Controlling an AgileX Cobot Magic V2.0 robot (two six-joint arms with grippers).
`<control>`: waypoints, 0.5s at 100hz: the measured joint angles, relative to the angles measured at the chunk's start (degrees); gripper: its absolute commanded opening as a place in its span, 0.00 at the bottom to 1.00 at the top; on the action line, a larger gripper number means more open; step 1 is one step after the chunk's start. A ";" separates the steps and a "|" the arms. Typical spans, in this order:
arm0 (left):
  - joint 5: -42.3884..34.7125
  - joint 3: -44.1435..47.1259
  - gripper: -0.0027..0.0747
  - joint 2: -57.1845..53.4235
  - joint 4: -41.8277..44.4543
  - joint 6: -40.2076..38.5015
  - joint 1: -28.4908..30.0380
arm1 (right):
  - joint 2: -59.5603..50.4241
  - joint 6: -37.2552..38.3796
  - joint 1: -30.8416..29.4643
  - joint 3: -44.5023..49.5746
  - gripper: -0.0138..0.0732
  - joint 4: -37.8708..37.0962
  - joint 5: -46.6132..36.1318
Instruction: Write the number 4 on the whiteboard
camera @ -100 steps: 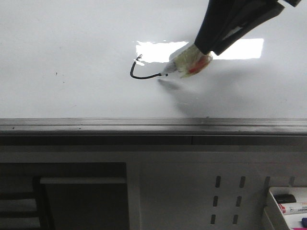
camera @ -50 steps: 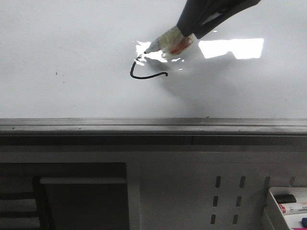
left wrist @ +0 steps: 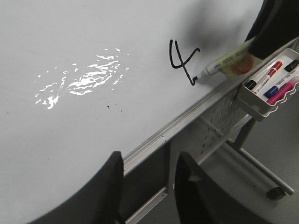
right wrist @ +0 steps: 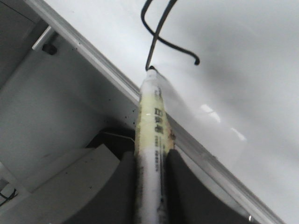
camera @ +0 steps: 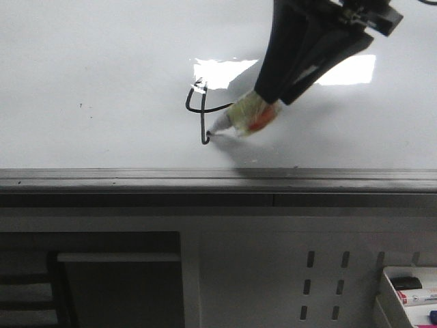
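My right gripper [camera: 263,102] is clamped on one tape-wrapped white marker pen [camera: 240,117], its tip touching the large glossy white whiteboard [camera: 102,61] at the hooked foot of the single thin black number 4 [camera: 202,109], just above the grey edge rail. I judge the stem stroke ending; next, lift straight off without smearing. My left gripper [left wrist: 147,186] hangs open, empty.

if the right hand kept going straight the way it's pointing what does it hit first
Probably the whiteboard itself. The right hand is shut on the marker, whose tip already sits at the hooked bottom of the number 4, so nothing lies between.
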 measured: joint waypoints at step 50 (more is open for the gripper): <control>17.73 -6.47 0.36 7.07 -9.96 15.75 -0.61 | -14.55 -32.61 0.00 -1.06 0.10 8.83 8.76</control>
